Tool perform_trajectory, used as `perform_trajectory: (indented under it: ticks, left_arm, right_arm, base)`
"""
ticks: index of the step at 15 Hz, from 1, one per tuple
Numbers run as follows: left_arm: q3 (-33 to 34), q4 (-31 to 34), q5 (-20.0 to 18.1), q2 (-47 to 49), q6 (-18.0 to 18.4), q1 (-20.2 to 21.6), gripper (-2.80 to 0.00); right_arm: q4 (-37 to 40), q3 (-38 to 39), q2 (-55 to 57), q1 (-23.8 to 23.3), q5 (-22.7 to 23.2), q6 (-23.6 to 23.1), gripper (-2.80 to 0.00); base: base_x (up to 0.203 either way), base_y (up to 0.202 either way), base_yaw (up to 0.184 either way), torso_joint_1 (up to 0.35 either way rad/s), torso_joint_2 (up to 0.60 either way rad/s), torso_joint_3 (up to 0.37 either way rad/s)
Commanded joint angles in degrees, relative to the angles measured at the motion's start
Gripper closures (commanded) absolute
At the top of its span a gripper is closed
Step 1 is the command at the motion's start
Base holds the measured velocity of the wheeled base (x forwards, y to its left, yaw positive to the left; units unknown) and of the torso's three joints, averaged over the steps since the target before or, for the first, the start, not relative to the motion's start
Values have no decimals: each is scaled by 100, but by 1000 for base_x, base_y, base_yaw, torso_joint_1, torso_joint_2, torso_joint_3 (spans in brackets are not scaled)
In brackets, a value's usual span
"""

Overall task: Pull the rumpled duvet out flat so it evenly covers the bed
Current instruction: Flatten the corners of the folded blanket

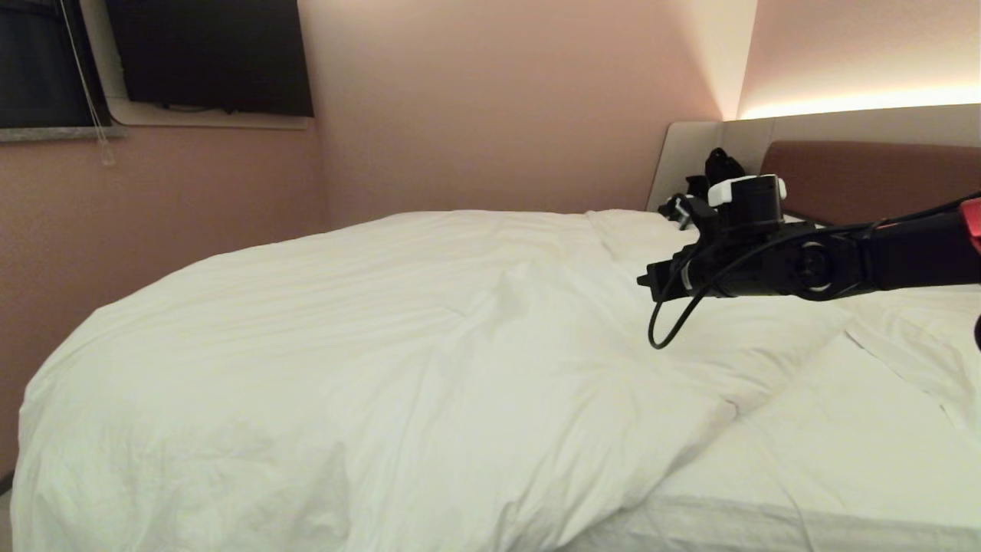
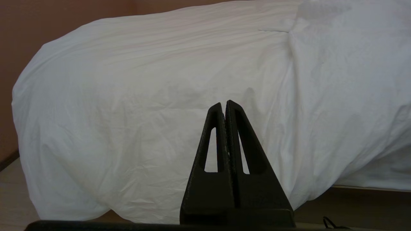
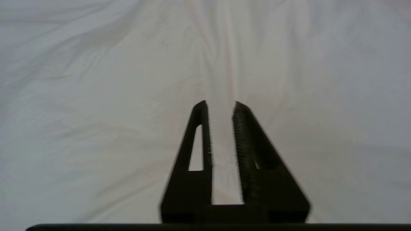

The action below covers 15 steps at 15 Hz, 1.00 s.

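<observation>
The puffy white duvet (image 1: 368, 345) lies heaped over the left and middle of the bed, and its edge runs slantwise near the front. The bare mattress sheet (image 1: 805, 437) shows at the front right, and the brown headboard (image 1: 866, 180) stands at the far right. My right gripper (image 1: 647, 282) reaches in from the right and hovers over the duvet (image 3: 128, 80). Its fingers (image 3: 200, 128) stand a little apart with nothing between them. My left gripper (image 2: 224, 106) is shut and empty. It sits low, facing the duvet (image 2: 144, 96) that hangs over the bed's side.
A pink wall runs behind the bed, with a dark screen (image 1: 207, 54) mounted high on the left. A black object (image 1: 720, 165) sits by the grey headboard surround. More white bedding (image 1: 920, 345) lies at the right. Floor (image 2: 13, 192) shows under the hanging duvet.
</observation>
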Motion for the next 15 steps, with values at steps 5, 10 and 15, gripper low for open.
perform_trajectory:
  ticks: [5,10,15]
  left_arm:
    - [0,2,-4,9,4,2,0]
    - [0,2,-4,9,4,2,0]
    - [0,2,-4,9,4,2,0]
  right_arm:
    - [2986,-1403,823,-24,-64,51,-280]
    - [4022,-2124,1373,-35,-49,487,-280]
    - [4159,-2226,1722,-43,-78,564,-280]
  base:
    - [0,0,0,0,0,0]
    - [0,0,0,0,0,0]
    - [0,0,0,0,0,0]
